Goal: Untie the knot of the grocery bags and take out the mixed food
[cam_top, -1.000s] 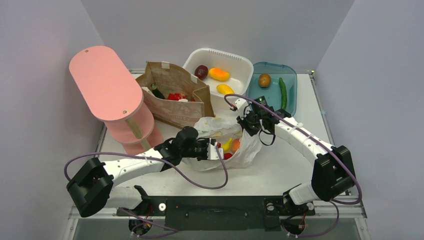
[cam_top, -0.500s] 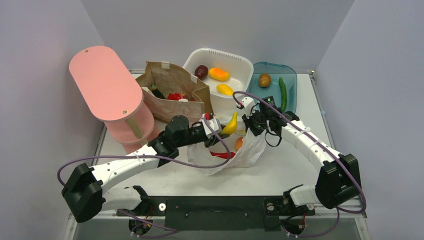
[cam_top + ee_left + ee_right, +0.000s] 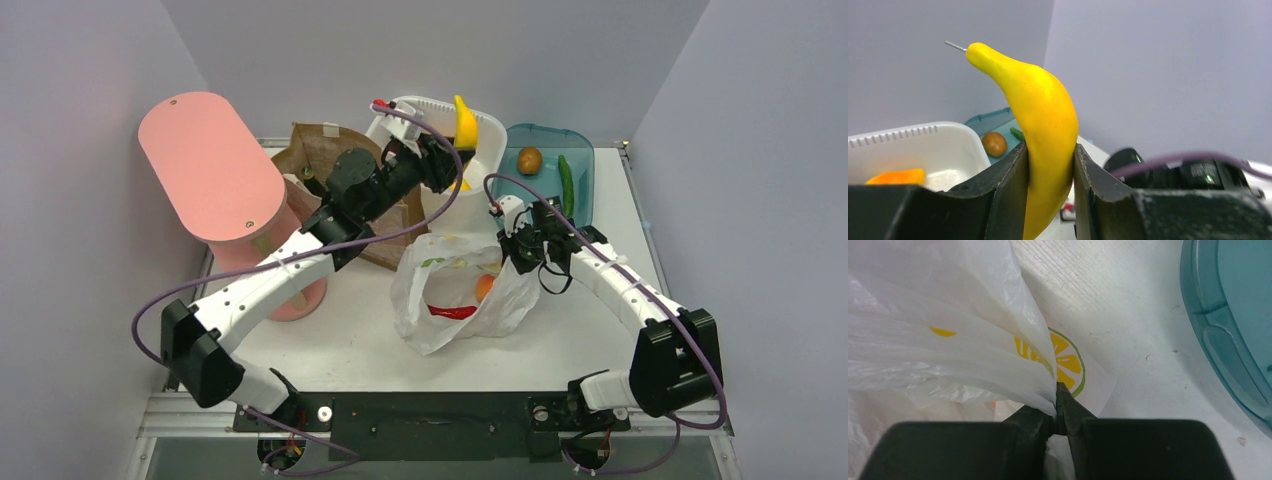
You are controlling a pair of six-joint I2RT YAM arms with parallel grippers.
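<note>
A white plastic grocery bag [image 3: 460,295] with yellow marks stands open mid-table; it also shows in the right wrist view [image 3: 948,340]. Inside it lie a red pepper [image 3: 452,312] and a round peach-coloured fruit [image 3: 485,287]. My left gripper [image 3: 458,150] is shut on a yellow banana [image 3: 466,122], held upright above the white tub [image 3: 490,130]; the left wrist view shows the banana [image 3: 1043,130] pinched between both fingers [image 3: 1003,185]. My right gripper [image 3: 520,250] is shut on the bag's right edge, with the film pinched at the fingertips [image 3: 1056,402]. A green cucumber [image 3: 566,187] lies in the teal tray [image 3: 585,165].
A brown paper bag [image 3: 320,160] with items stands behind the left arm. A pink stand [image 3: 215,170] is at the left. The white tub holds an orange-yellow fruit [image 3: 895,176]. A brown fruit [image 3: 530,160] sits in the teal tray.
My left gripper has lifted the banana out of the bag and carried it up and back to above the white tub. My right gripper still holds the bag's edge.
</note>
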